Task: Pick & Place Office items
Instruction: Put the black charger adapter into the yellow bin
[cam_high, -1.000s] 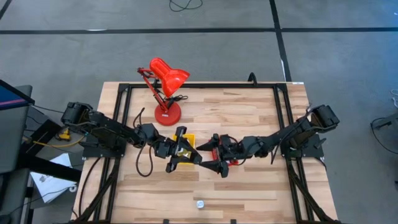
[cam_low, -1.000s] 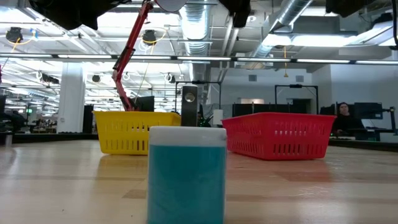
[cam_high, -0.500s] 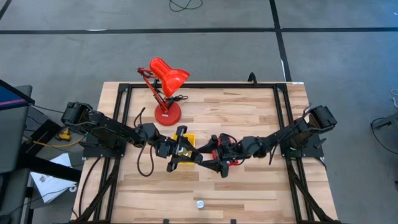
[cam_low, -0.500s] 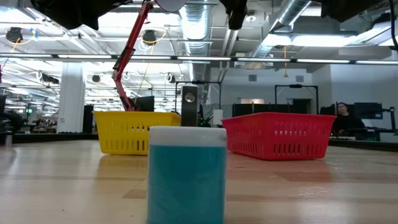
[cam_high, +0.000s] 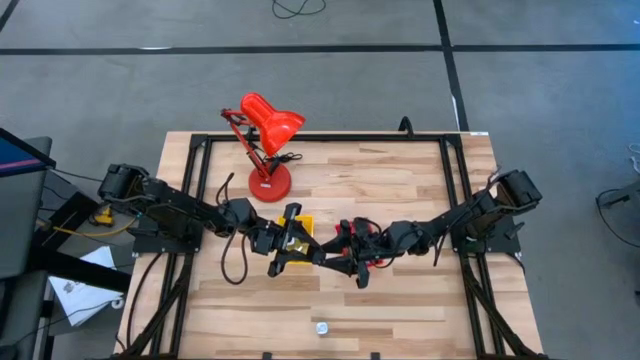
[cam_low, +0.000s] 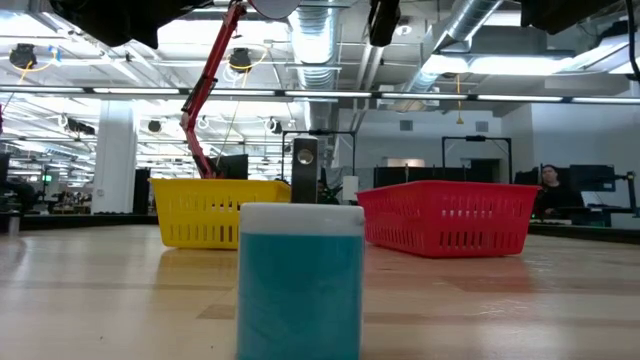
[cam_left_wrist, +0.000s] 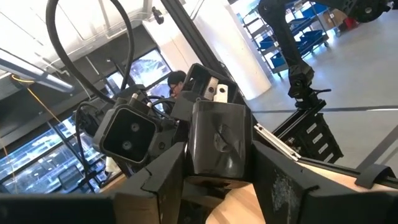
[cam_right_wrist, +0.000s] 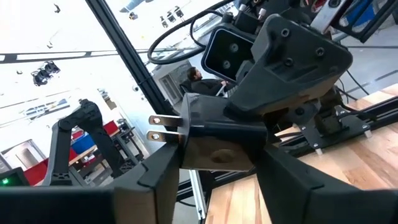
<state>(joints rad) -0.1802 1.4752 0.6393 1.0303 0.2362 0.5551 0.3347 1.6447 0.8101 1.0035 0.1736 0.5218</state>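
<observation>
We see a black plug with two metal prongs held in the air over the middle of the table. The left claw pinches its body, part open. The right claw, half closed, hugs its sides. It looks light, stiff and smooth, so we would grip the flat sides, never the prongs.

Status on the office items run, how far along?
Done: unclear, since the contents of the yellow basket and red basket are hidden. In hand: black plug adapter gripped by left gripper and right gripper, apparently a handover. Left: at least the teal block outside both baskets.
</observation>
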